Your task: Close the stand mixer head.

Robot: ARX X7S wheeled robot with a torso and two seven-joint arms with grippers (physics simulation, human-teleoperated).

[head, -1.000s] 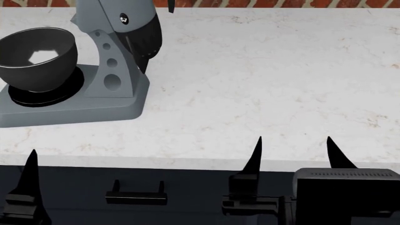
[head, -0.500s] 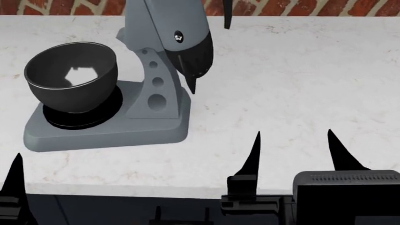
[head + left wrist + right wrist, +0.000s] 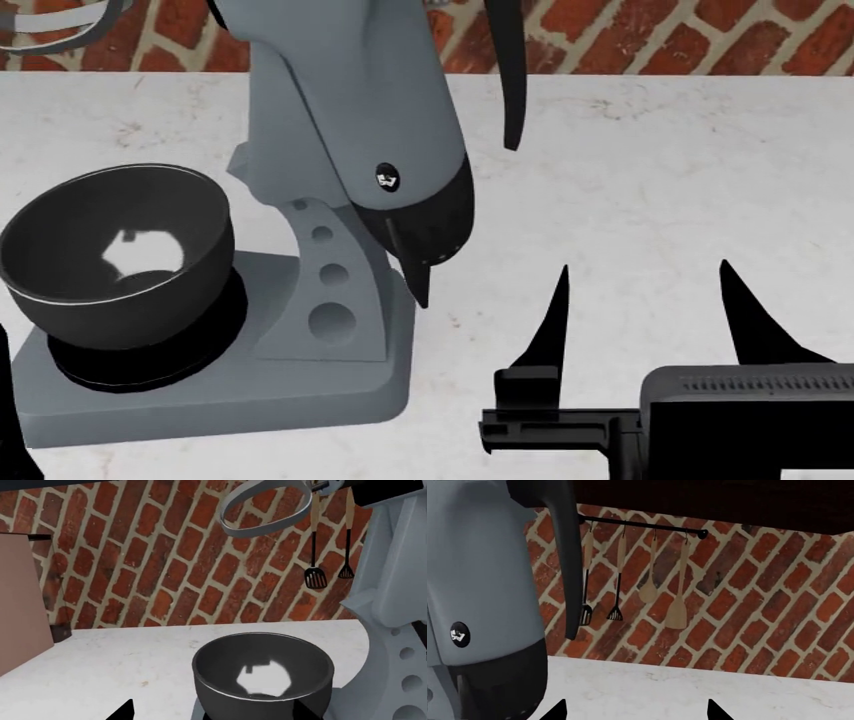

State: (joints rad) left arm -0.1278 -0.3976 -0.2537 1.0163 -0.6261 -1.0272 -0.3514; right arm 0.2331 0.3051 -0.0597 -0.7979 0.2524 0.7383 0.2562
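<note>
Stand mixer head (image 3: 354,110) tilted up, upper left of head view, above dark mixing bowl (image 3: 114,255); right gripper (image 3: 641,310) lower right, fingers spread wide, empty; left gripper state cannot be told.

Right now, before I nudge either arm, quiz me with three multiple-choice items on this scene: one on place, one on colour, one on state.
1. Which side of the neck is the mixing bowl, in the head view?
A. left
B. right
C. behind

2. What colour is the head's end cap?
A. white
B. red
C. black

3. How is the stand mixer head?
A. down over the bowl
B. tilted up
C. detached on the counter

Answers:
1. A, the mixing bowl sits left of the neck.
2. C, the end cap is glossy black.
3. B, the stand mixer head rises away from the bowl.
</note>
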